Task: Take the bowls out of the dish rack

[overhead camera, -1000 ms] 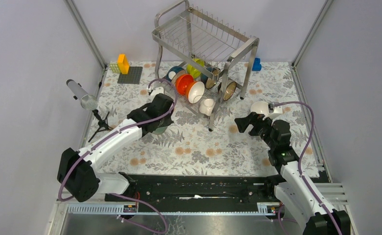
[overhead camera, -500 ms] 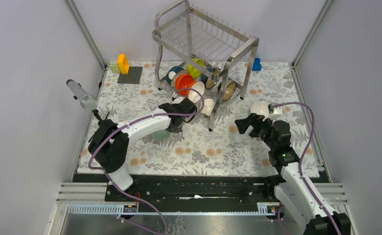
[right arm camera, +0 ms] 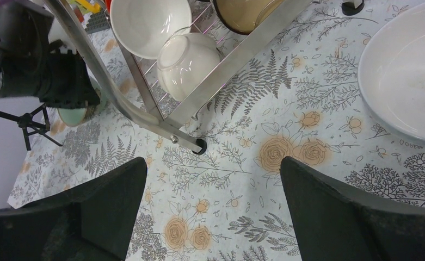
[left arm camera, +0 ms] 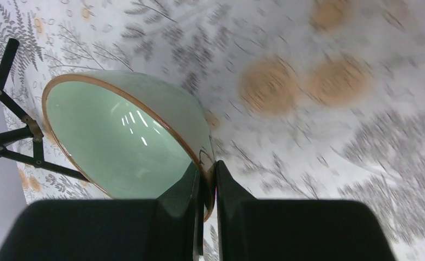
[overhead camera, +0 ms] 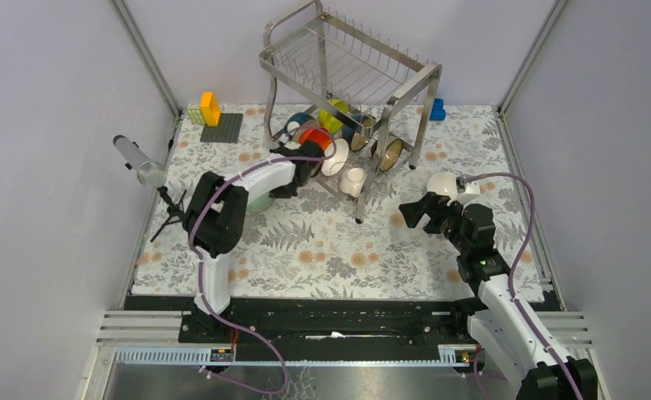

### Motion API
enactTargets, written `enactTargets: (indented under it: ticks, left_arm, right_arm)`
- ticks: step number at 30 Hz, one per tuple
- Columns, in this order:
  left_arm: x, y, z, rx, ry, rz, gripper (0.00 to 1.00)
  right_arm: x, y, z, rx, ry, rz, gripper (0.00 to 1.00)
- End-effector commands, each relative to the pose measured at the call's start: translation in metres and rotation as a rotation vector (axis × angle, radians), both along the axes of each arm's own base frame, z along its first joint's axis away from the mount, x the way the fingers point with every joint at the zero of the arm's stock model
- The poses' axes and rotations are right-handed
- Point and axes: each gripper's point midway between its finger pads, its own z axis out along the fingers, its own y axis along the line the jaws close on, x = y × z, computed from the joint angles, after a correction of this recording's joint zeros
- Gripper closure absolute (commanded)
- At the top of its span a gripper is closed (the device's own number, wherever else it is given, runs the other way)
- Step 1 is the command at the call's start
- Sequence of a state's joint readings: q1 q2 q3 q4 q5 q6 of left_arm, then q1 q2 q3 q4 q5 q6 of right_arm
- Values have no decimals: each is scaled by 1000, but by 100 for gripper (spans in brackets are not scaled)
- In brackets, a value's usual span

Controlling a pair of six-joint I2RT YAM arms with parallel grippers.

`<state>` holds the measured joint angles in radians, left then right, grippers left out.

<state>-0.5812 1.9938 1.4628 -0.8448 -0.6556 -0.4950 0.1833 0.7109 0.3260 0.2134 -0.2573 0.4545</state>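
One tall steel wire dish rack point(overhead camera: 408, 86) holds seven small round bowls point(overhead camera: 314, 140) in its lower tier. Outside it are two more: one pale green bowl point(left arm camera: 117, 141), one white bowl point(right arm camera: 406, 70). Also one yellow toy block point(overhead camera: 210, 108) and one blue toy block point(overhead camera: 437, 109).

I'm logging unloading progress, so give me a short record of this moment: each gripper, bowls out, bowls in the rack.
left gripper: shut on the rim of the pale green bowl, bowl tilted
right gripper: open, holding nothing, above the tablecloth
out of rack: white bowl on the tablecloth, right side
in rack: several on the dish rack's lower tier, among them an orange-red bowl and a brown-gold bowl
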Motion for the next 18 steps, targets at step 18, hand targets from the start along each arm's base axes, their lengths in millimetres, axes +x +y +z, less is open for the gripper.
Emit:
enactTargets:
  ticks: [18]
  left_arm:
    - [130, 141, 30, -90, -79, 273, 97]
  right_arm:
    - [11, 13, 13, 44, -23, 51, 0]
